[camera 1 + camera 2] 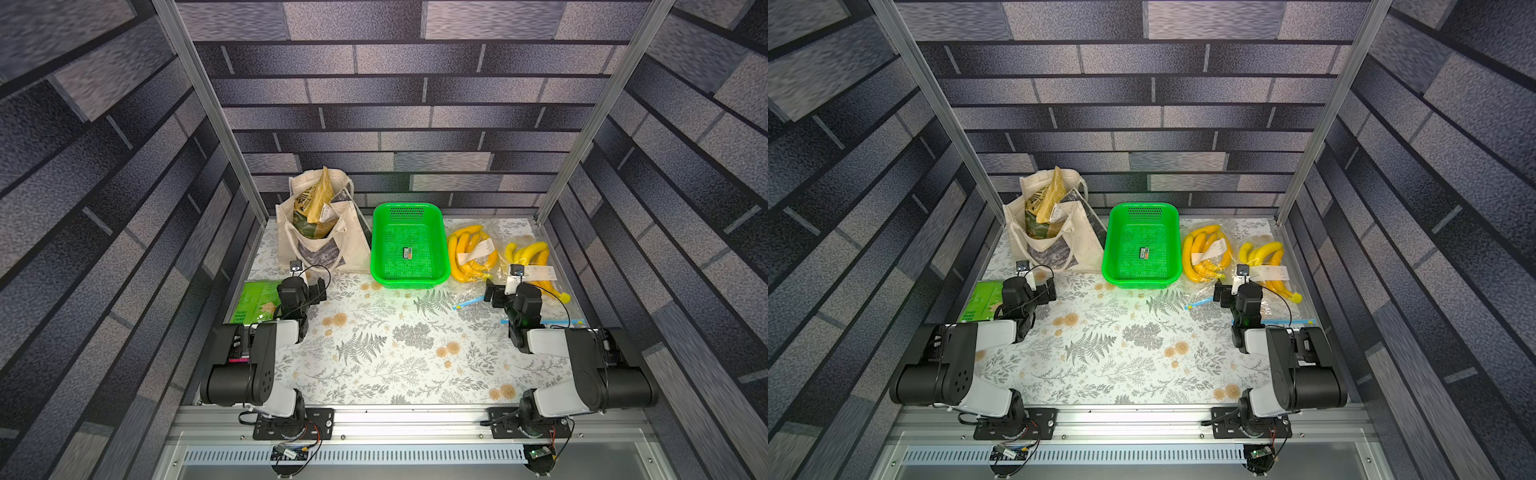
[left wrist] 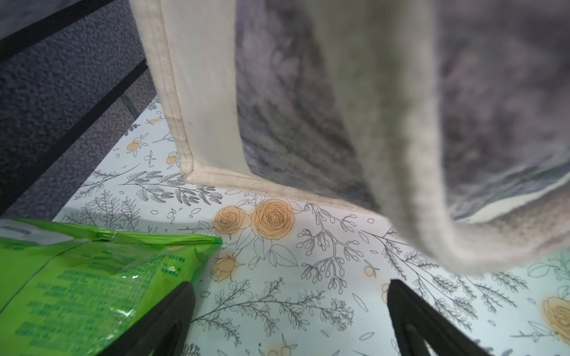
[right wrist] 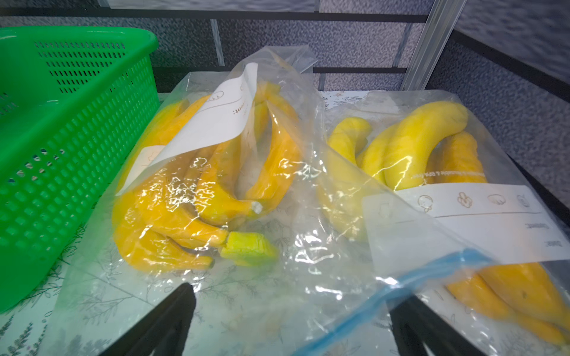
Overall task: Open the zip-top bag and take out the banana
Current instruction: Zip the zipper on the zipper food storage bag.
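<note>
Two clear zip-top bags lie at the back right, each holding yellow bananas. One bag [image 1: 471,253] [image 3: 200,191] lies beside the green basket, and its blue zip end [image 1: 469,302] points toward the table's middle. The second bag [image 1: 536,270] [image 3: 416,148] lies by the right wall. The first bag's blue zip strip [image 3: 401,286] runs across the gap between my right gripper's fingers. My right gripper [image 1: 492,293] [image 3: 290,311] is open, low over the bags' near edges, and holds nothing. My left gripper [image 1: 318,289] [image 2: 290,308] is open and empty over the tablecloth on the left.
A green perforated basket [image 1: 409,245] [image 3: 61,108] stands at back centre with a small item inside. A cream tote bag [image 1: 320,232] [image 2: 203,92] with packets stands at back left, its strap hanging close before my left gripper. A green packet [image 1: 253,301] [image 2: 77,277] lies beside the left finger.
</note>
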Controlling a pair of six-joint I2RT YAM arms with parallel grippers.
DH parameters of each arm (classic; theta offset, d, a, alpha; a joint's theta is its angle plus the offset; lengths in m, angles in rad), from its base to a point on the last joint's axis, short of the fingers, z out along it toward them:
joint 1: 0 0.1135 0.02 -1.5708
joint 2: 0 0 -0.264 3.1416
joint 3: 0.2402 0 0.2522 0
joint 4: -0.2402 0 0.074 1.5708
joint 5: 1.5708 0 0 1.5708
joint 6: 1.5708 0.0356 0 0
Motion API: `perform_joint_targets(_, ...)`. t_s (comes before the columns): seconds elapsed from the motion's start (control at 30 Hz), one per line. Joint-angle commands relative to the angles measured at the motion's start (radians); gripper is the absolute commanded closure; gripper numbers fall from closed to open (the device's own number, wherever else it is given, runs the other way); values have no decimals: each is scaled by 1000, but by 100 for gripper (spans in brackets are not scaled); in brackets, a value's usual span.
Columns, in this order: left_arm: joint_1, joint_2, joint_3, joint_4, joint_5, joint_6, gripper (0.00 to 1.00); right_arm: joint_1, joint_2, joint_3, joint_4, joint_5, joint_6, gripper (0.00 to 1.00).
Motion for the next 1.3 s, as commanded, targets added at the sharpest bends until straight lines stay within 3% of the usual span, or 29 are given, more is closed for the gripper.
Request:
perform_joint_targets(0.0,-74,-119,77,-196,-155,52,0,9,-137,-37,-31,-10,-6,0)
perform_joint_targets(0.27,-163,-272,145,-428,-290,-131,0,10,-521,-39,-391,-33,82,0)
perform_joint_targets(0.37,-161,-340,195,-578,-294,-306,0,12,-626,35,-625,28,180,0)
perform_joint_targets(0.5,-44,-372,263,-761,-51,-566,0,11,-697,116,-822,32,324,0)
perform_joint_targets(0.6,-13,-364,250,-703,180,-581,0,11,-692,154,-904,44,448,0)
perform_joint_targets(0.67,-101,-374,246,-671,163,-570,0,11,-658,195,-975,70,504,0)
perform_joint_targets(0.8,-375,-362,296,-671,24,-556,0,11,-535,307,-1055,12,472,0)
perform_joint_targets(0.97,-631,-194,408,-661,-43,-564,0,10,-363,453,-1125,-2,421,1)
perform_joint_targets(1.07,-719,-65,482,-654,-46,-568,0,9,-236,552,-1176,24,398,2)
perform_joint_targets(1.27,-798,132,595,-621,4,-580,0,4,-35,672,-1207,61,388,3)
